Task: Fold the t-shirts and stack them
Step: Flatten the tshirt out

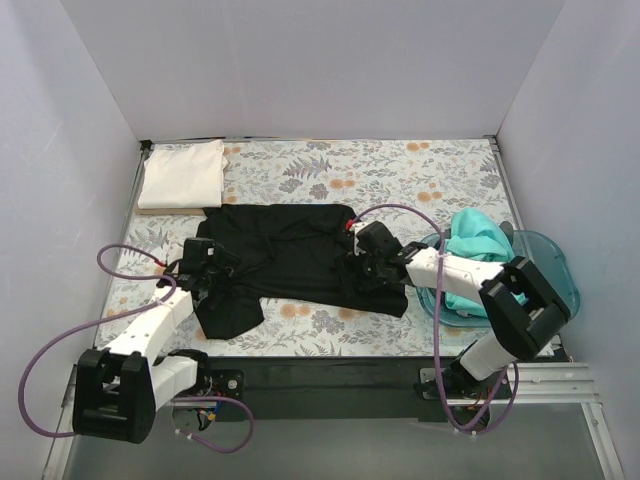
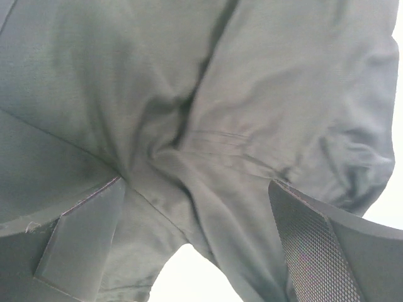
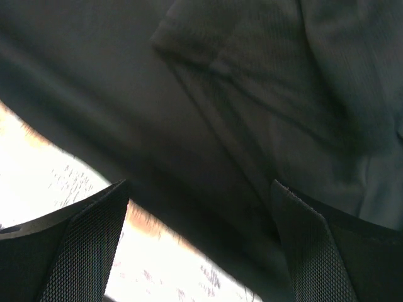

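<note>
**A:** Although the black t-shirt (image 1: 290,255) lies spread across the middle of the table (image 1: 400,165), is it flat?

**B:** Not quite. Creases run across its body, and the near-left part is rumpled, with one flap of cloth reaching toward the table's near edge.

**A:** Where do the left fingers (image 2: 82,245) stand against it?

**B:** They are at the shirt's left side, low over the rumpled part and spread wide apart. In the left wrist view, black cloth fills the space between and beyond them, gathered into a fold that runs up the middle. Nothing is pinched. Whether either pad touches the cloth cannot be told.

**A:** And the right fingers (image 3: 327,251)?

**B:** They are held apart too, over the shirt's near-right part. The shirt's edge crosses the gap between them on a slant. Dark cloth lies to the upper right, and the bright table shows to the lower left. One finger is over cloth and the other is near the bare table. They grip nothing.

**A:** Where are the other shirts?

**B:** The white t-shirt (image 1: 182,173) lies folded in the far-left corner of the table, just beside the black shirt's far-left corner. The teal t-shirt (image 1: 478,240) is heaped in the blue bin (image 1: 555,255) at the right edge, well apart from both pairs of fingers.
</note>
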